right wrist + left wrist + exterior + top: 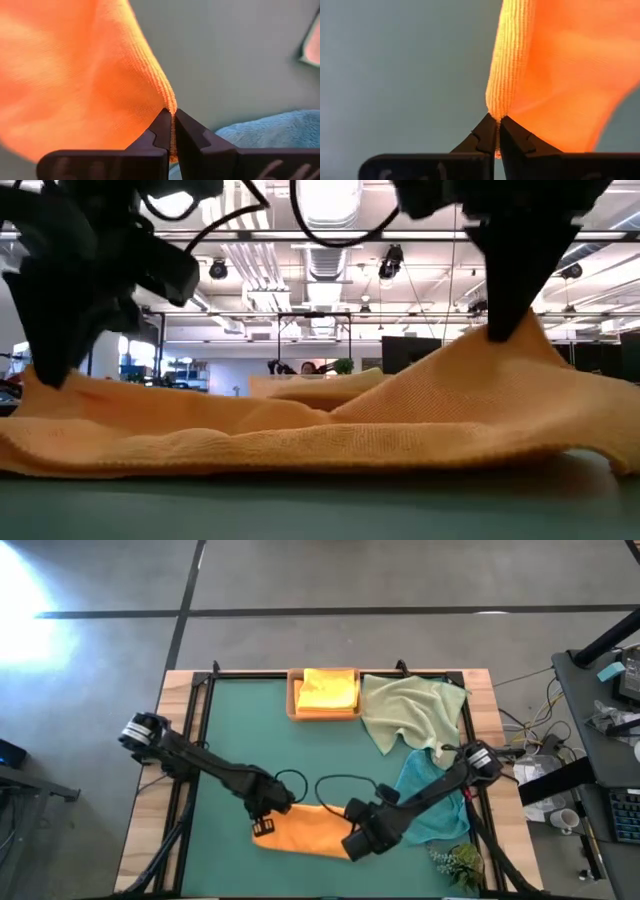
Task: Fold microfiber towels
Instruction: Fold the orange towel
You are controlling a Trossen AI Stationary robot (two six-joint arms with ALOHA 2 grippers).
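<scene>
The orange towel lies at the mat's near edge, mid-fold, with the left gripper pinched shut on its left corner and the right gripper clamped on its right one. Pale green and teal towels wait crumpled on the right. The wooden tray at the far edge already holds folded yellow over orange

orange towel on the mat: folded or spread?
Spread, mid-fold: the orange towel has its held corners lifted off the mat, with the left gripper and right gripper each pinching an edge.
</scene>
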